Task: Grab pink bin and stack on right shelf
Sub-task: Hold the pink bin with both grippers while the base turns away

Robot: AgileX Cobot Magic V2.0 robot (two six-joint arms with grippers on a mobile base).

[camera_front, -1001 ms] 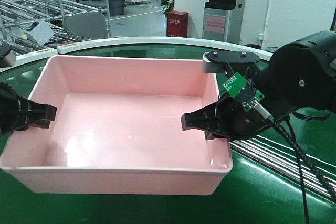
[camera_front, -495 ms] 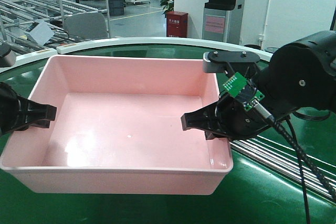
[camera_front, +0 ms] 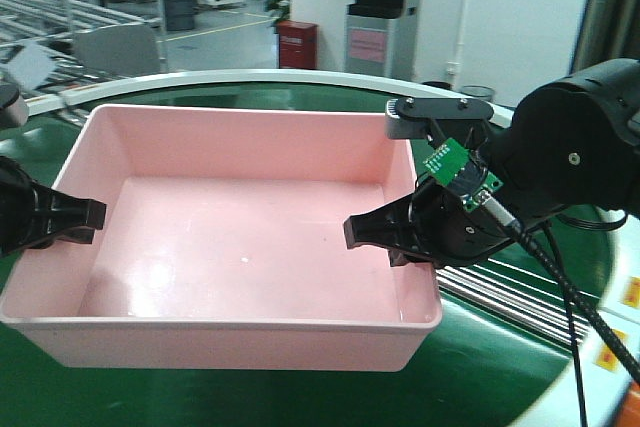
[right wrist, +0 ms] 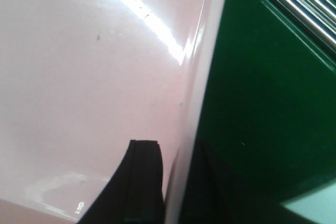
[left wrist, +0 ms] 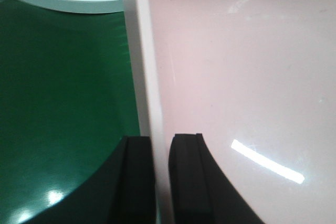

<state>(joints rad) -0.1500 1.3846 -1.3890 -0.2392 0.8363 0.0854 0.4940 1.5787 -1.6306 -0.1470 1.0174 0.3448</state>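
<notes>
Here, smooth glossy pink bin, left tool clamped on its wall, right tool likewise

Factory hall, red cabinet, racks

Circuit board: small, green.
Right gripper: black, left of board.
Housing: glossy black, right of board.
Cable: black braided, below board.
</notes>
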